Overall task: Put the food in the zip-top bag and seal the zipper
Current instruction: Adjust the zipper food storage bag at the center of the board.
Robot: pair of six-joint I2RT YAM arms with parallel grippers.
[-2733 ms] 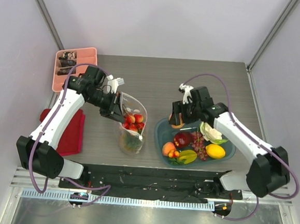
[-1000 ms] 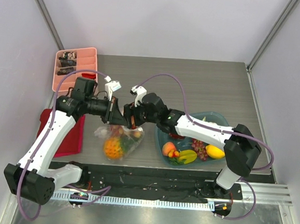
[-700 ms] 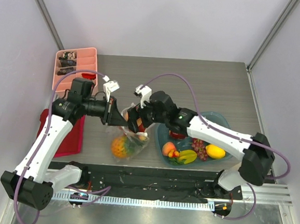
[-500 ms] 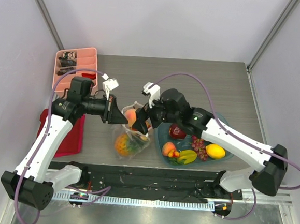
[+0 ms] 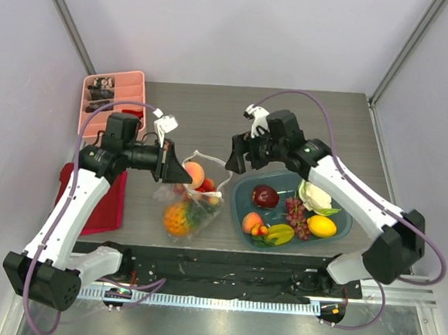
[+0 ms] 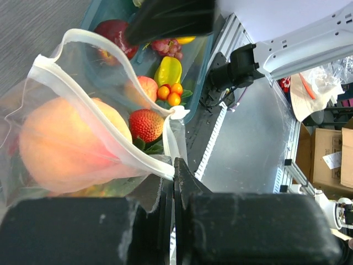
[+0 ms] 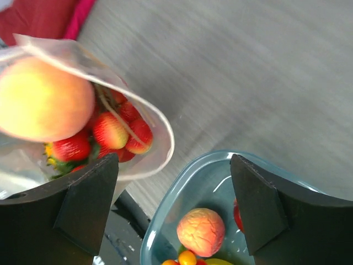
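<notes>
In the left gripper (image 6: 175,168), the zip-top bag (image 5: 201,211) rim, peach (image 6: 69,146) inside

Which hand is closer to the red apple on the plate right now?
Right. The right hand hovers open just up-left of the apple; the left hand is farther left, pinching the bag.

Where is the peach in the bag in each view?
Top external: peach at the bag mouth, left of centre.
Left wrist: peach fills the left, inside the bag.
Right wrist: peach upper left, inside the bag.
Shared landmark: teal plate, seen in all three.
</notes>
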